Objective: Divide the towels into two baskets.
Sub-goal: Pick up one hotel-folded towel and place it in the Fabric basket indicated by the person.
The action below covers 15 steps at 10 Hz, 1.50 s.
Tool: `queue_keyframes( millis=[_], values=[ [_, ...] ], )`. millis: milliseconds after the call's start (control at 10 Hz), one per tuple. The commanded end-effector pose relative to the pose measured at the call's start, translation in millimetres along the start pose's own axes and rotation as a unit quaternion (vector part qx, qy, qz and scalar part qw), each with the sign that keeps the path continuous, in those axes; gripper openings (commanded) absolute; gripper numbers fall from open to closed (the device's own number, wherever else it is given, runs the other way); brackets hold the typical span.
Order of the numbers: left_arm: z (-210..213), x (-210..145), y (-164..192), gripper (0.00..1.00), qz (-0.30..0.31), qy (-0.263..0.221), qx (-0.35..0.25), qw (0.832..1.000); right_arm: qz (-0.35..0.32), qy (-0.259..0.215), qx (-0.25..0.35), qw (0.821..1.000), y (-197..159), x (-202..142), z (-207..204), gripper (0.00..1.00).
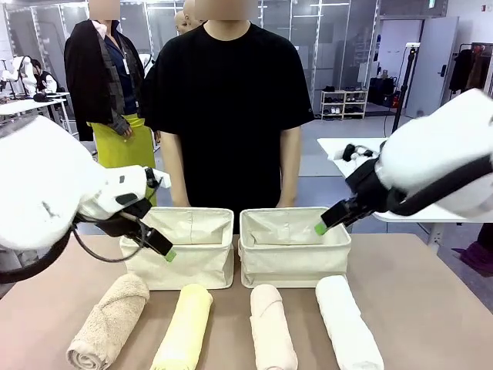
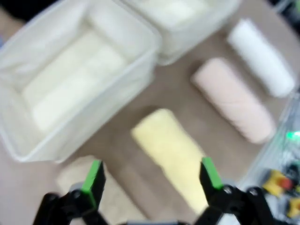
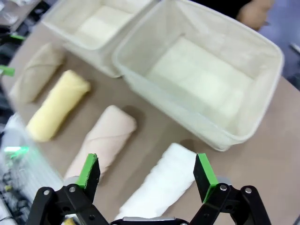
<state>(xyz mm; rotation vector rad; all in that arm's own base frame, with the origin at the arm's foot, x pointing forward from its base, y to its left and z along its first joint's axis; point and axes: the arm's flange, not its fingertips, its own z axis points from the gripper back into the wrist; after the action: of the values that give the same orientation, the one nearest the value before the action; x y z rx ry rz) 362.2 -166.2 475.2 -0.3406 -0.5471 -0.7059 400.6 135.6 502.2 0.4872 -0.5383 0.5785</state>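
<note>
Left hand [image 2: 152, 176] hangs wide open and empty above the tan towel [image 1: 108, 320] and yellow towel [image 1: 185, 327]. Right hand [image 3: 146, 171], equally spread and empty, hovers over the pink towel [image 1: 272, 327] and white towel [image 1: 348, 324]. All four lie in a row on the table [image 1: 431, 308], just before the left basket [image 1: 179, 266] and right basket [image 1: 293, 266].

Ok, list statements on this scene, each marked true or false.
1. The left basket and right basket are both empty. True.
2. The yellow towel lies between the tan towel and the pinkish towel. True.
3. The white towel is in a basket. False: the white towel lies on the table.
4. The left hand is open. True.
5. The right hand grips the pinkish towel. False: the right hand is open, holding nothing.
</note>
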Motion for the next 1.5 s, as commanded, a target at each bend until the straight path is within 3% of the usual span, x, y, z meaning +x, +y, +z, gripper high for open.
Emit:
queue_keyframes(
  millis=[0, 300, 500, 700, 800, 1000, 1400],
  values=[
    [63.5, -37.6, 23.8, 1.00, 0.008, -0.016, -0.145, 0.989, -0.086, 0.008, 0.129, 0.988, -27.0, -15.1, 37.4, 1.00],
    [132.9, -100.5, 69.3, 1.00, 0.050, -0.137, -0.290, 0.946, -0.155, -0.026, 0.247, 0.956, -50.0, -45.9, 92.2, 1.00],
    [177.5, -156.2, 101.7, 1.00, 0.121, -0.218, -0.310, 0.918, -0.186, -0.052, 0.282, 0.940, -74.2, -70.5, 131.8, 1.00],
    [215.8, -205.4, 121.2, 1.00, 0.190, -0.256, -0.299, 0.899, -0.206, -0.091, 0.288, 0.931, -101.2, -99.9, 162.5, 1.00],
    [234.5, -229.5, 125.8, 1.00, 0.234, -0.269, -0.285, 0.890, -0.216, -0.112, 0.294, 0.924, -116.4, -120.0, 176.5, 1.00],
    [256.5, -262.3, 135.5, 1.00, 0.312, -0.242, -0.263, 0.880, -0.251, -0.179, 0.312, 0.899, -153.7, -166.0, 197.6, 1.00],
    [278.7, -265.3, 130.3, 1.00, 0.312, -0.199, -0.231, 0.900, -0.309, -0.234, 0.341, 0.856, -221.2, -240.8, 213.1, 1.00]
  ],
)
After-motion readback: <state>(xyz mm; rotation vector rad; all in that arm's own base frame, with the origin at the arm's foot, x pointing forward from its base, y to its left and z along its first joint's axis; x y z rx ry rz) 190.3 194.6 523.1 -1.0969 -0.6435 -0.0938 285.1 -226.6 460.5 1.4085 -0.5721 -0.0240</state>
